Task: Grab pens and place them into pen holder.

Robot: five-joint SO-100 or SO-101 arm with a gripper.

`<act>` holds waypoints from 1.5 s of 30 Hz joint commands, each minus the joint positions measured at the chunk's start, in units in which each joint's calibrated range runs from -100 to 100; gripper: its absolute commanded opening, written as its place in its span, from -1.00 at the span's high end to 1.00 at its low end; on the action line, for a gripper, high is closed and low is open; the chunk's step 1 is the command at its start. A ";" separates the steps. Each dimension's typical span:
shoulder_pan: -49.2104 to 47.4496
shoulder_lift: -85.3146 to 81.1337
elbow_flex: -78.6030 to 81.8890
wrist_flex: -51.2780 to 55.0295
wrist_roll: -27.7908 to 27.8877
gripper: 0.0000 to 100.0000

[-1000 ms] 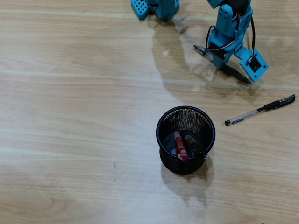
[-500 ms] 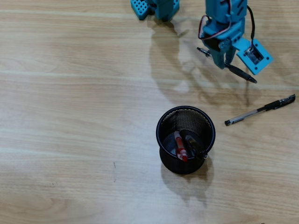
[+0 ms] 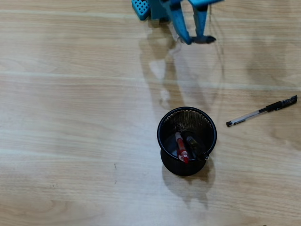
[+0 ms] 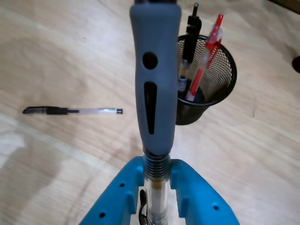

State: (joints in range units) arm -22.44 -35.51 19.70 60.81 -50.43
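Note:
My gripper (image 3: 194,39) (image 4: 157,168) hangs at the top of the overhead view, shut on a clear pen with a grey grip (image 4: 157,79); only its dark end (image 3: 207,40) shows from above. The held pen is off the table and points toward the black mesh pen holder (image 3: 160,131) (image 4: 222,86), which stands well below the gripper in the overhead view. A red and clear pen (image 3: 181,147) (image 4: 206,56) and a black pen (image 3: 196,147) (image 4: 190,33) lean inside it. A clear pen with a black cap (image 3: 261,111) (image 4: 70,111) lies flat on the wood to the holder's right in the overhead view.
The arm's blue base (image 3: 141,7) sits at the top edge of the overhead view. The surface is a light wooden table (image 3: 70,117). A dark object (image 4: 296,63) peeks in at the right edge of the wrist view.
The gripper has risen off the table with the grey-grip pen and swung left and up in the overhead view. The holder and the capped pen have not moved.

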 commanded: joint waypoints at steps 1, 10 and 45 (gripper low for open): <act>3.92 -6.40 -2.68 -2.54 -0.25 0.96; 5.20 -3.59 1.84 -21.86 -6.06 0.96; 9.32 34.20 5.37 -72.61 -6.69 0.95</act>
State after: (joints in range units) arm -13.10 -0.68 24.31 -10.66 -57.19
